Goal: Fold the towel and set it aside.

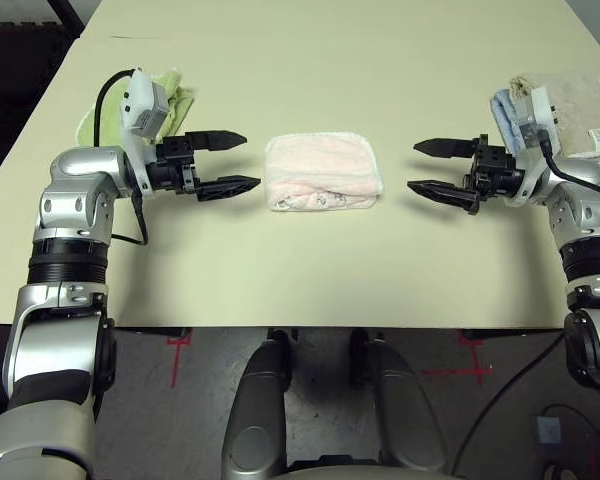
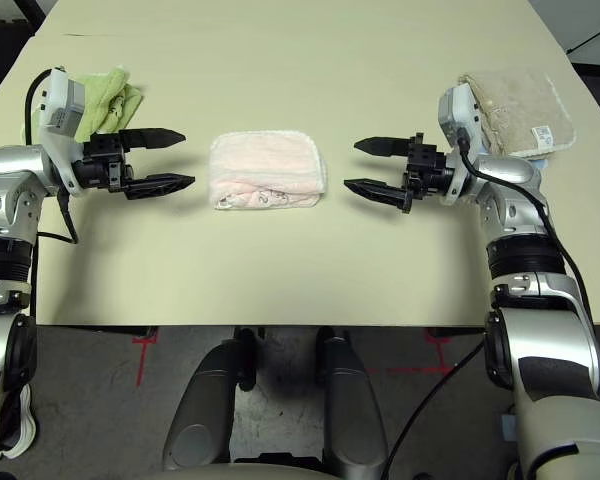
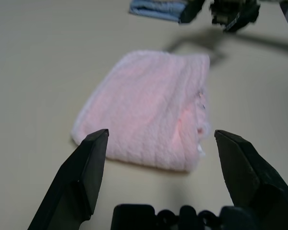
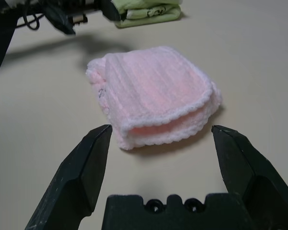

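Note:
The pale pink towel [image 1: 322, 172] lies folded into a small thick rectangle in the middle of the table, its white scalloped trim along the far edge and right side. My left gripper [image 1: 234, 161] hovers just left of it, open and holding nothing, fingertips pointing at the towel. On the towel's other side my right gripper [image 1: 428, 166] is likewise open and empty, a short gap away. Both wrist views look straight at the folded towel [image 3: 153, 115] [image 4: 151, 91] between spread fingers.
A light green towel [image 1: 176, 100] lies behind my left arm at the table's left. Blue [image 1: 503, 112] and beige [image 1: 580, 110] towels are stacked at the far right behind my right wrist. The table's front edge [image 1: 310, 325] runs below the towel.

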